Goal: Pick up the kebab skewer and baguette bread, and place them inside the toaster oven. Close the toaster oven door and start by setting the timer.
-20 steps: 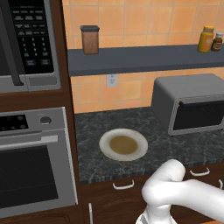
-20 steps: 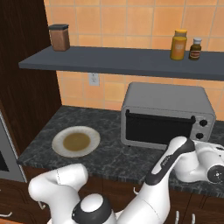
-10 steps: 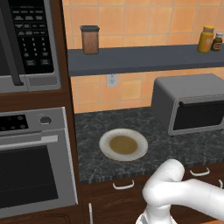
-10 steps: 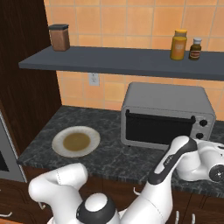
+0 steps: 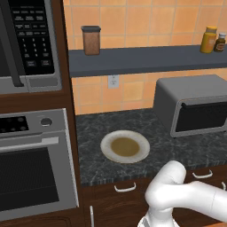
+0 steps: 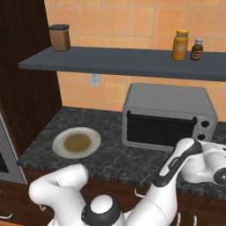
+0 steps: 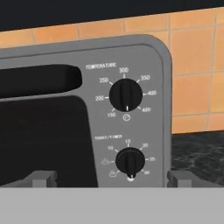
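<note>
My grey boxy toaster oven point(image 6: 170, 117) sits on the dark speckled counter point(image 6: 110, 156) under the shelf, its dark glass door point(image 6: 160, 129) shut upright. On hand view I see its black timer knob point(image 7: 129, 161) close ahead, below the temperature dial point(image 7: 125, 96). My gripper point(image 7: 111, 178) is spread wide, holding nothing. An empty white plate point(image 5: 125, 146) lies left.

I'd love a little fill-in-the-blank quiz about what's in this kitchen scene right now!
1. The grey boxy toaster oven has its dark glass door ____.
2. The round white plate on the black counter lies to the oven's ____ in the base views.
3. In the hand view, the oven has ____ black knobs.

Missing words: closed; left; two
</note>
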Controlling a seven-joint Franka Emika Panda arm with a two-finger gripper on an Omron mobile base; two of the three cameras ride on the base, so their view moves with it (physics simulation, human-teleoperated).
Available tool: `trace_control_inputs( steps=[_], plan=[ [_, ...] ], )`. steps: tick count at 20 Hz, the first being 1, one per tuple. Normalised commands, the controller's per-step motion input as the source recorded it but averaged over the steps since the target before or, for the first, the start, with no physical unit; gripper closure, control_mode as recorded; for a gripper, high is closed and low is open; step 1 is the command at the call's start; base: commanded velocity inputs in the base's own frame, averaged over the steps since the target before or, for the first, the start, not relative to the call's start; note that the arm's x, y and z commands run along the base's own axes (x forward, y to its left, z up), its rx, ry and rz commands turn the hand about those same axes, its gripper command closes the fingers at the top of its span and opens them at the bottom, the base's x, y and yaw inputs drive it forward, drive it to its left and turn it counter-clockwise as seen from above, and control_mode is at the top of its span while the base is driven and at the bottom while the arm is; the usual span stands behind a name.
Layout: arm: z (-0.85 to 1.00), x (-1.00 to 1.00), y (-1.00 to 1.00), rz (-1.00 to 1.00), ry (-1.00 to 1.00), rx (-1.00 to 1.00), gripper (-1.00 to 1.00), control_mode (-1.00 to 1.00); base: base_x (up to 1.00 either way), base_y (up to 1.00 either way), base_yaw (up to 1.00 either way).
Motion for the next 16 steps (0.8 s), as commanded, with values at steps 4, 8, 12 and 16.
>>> trace_control_inputs(
  steps=[4, 8, 12, 16],
  plan=[
    [-0.05, 0.05, -0.01, 0.0, 0.0, 0.0, -1.0, -1.0, 0.0, 0.0, 0.0],
    [0.0, 0.18, 0.0, 0.0, 0.0, 0.0, -1.0, -1.0, 0.0, 0.0, 0.0],
    [0.0, 0.27, 0.0, 0.0, 0.0, 0.0, -1.0, -1.0, 0.0, 0.0, 0.0],
    [-0.07, 0.06, -0.1, 0.0, 0.0, 0.0, -1.0, -1.0, 0.0, 0.0, 0.0]
  ],
)
